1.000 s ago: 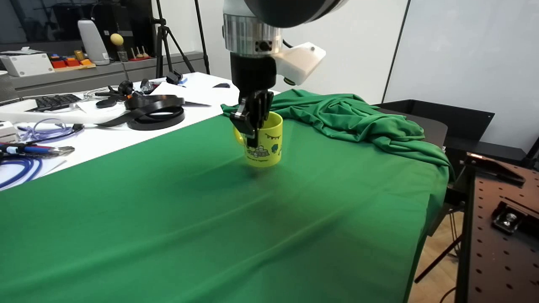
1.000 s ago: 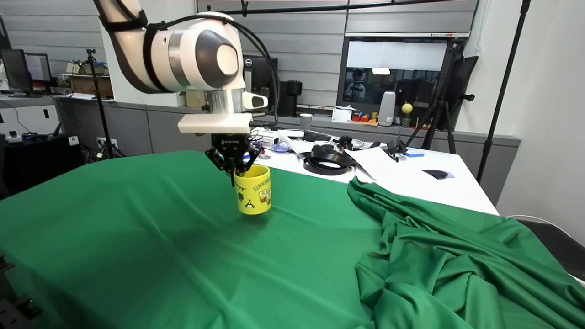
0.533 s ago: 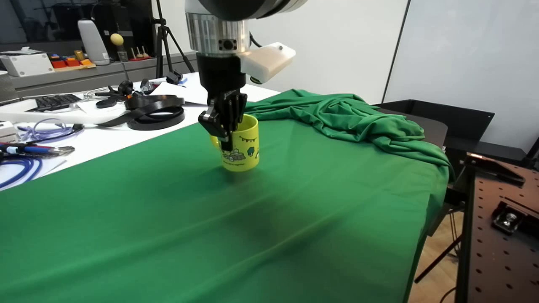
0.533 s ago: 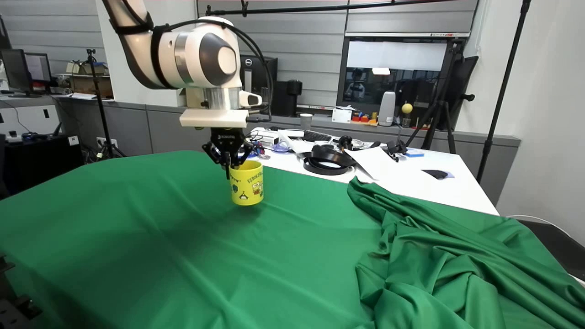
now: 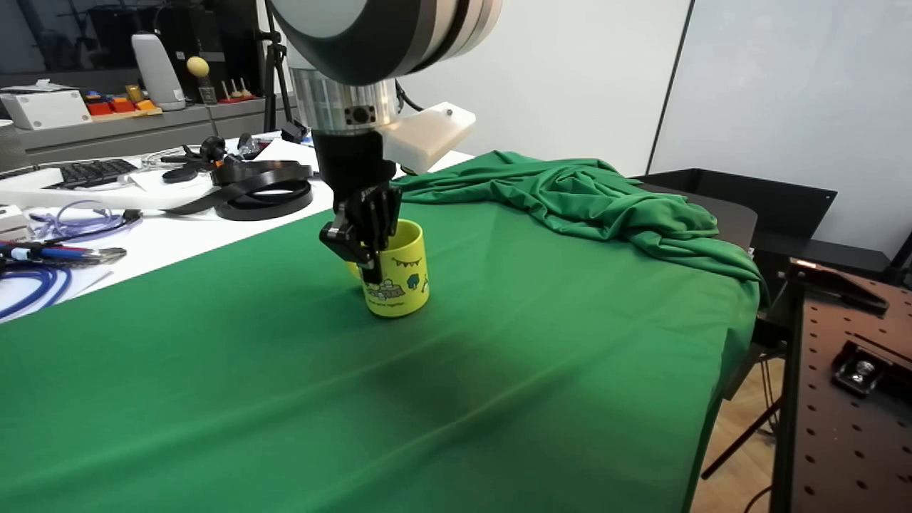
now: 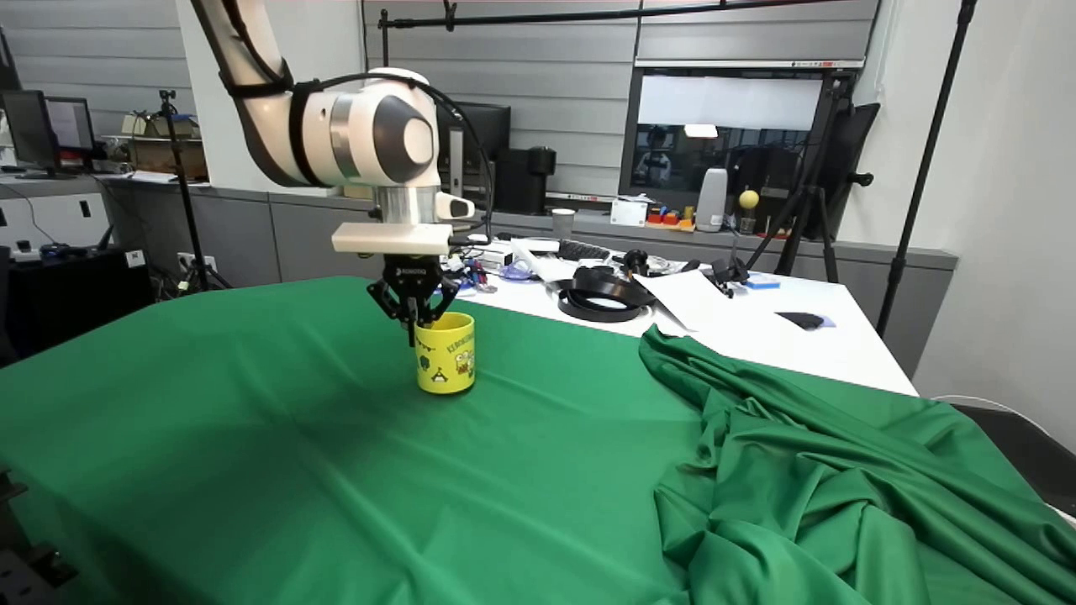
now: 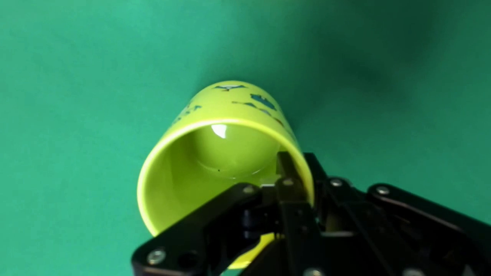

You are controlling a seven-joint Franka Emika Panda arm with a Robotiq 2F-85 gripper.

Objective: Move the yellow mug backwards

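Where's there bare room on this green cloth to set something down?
Bare cloth lies between the yellow mug and the bunched folds, and on the mug's other side. Crowded: the mug's rim, where the gripper clamps, and the white table, with keyboard and black straps.

Both exterior views are bright and evenly lit, the white counter [image 6: 841, 344] close to washed out. Shadows on the green cloth [image 5: 499, 427] are broad and soft-edged, with a dim patch near the yellow mug [image 5: 407, 285]. In an exterior view a pale block of light shows in the dark window [image 6: 685, 160]; bright streaks line the metal collar [image 6: 405, 203]. In the wrist view the cloth is paler at the left and dimmer toward the upper right, where a blurred shadow lies. A hard white glint shows inside the mug, whose print [image 7: 263, 102] looks slightly soft. The jaws sink into black, save small shines on their screws [image 7: 156, 256].
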